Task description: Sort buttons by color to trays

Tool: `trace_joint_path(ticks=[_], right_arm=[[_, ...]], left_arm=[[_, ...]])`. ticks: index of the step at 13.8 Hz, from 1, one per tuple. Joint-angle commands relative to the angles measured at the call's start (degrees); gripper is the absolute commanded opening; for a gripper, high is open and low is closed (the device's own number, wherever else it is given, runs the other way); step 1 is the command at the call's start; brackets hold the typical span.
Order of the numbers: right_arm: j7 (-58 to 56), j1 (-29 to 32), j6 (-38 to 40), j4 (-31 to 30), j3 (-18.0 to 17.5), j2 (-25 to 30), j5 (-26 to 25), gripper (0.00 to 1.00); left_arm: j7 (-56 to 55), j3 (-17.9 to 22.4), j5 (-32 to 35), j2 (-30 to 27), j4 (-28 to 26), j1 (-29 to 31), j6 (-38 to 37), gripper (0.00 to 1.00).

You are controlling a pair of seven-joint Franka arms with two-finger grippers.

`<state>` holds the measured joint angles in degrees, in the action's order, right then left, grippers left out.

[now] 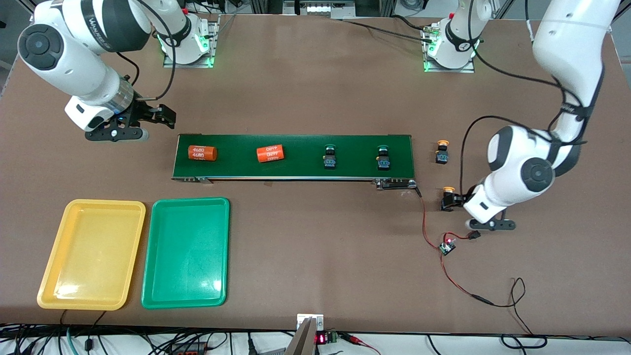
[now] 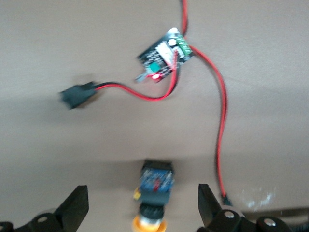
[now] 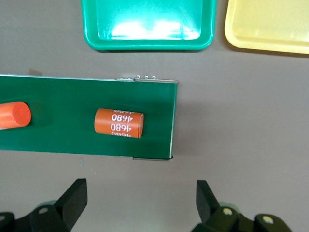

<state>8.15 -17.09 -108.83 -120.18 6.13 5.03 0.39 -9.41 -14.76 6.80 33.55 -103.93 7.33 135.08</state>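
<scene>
Two green-capped buttons stand on the dark-green belt. One yellow-capped button stands on the table just off the belt's end, toward the left arm's end. Another yellow-capped button lies nearer the front camera, between the spread fingers of my open left gripper, untouched by either. My right gripper hangs open with nothing in it, over the table beside the belt's other end. The yellow tray and the green tray lie side by side, holding nothing.
Two orange cylinders printed "4680" lie on the belt near the right arm's end; both show in the right wrist view. A small circuit board with red wires lies close to the left gripper.
</scene>
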Motion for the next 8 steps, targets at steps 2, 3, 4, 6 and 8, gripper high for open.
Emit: trace_joint_path(ticks=[2,3,4,6,8], right_arm=[[-0.68,0.22,0.72,-0.67,-0.5,1.39,0.67,1.0],[-0.59,0.04,0.72,-0.58,-0.68,1.39,1.02,1.0],[-0.51,0.04,0.37,-0.5,-0.68,1.39,2.41,1.0],[-0.5,0.04,0.19,-0.49,-0.76,1.39,3.57,1.0],[-0.5,-0.22,0.37,-0.67,-0.85,1.3,3.57,1.0]], left_arm=[[0.89,1.05,0.67,2.39,-2.24,-1.7,5.45,0.98],[1.15,1.31,0.67,2.83,-2.24,-1.79,5.63,0.95],[2.98,1.49,0.67,3.01,-2.24,-1.96,5.46,0.86],[5.63,1.93,0.67,2.84,-2.85,-1.79,4.5,0.48],[5.2,2.02,0.59,2.58,-2.94,-1.79,3.53,0.24]])
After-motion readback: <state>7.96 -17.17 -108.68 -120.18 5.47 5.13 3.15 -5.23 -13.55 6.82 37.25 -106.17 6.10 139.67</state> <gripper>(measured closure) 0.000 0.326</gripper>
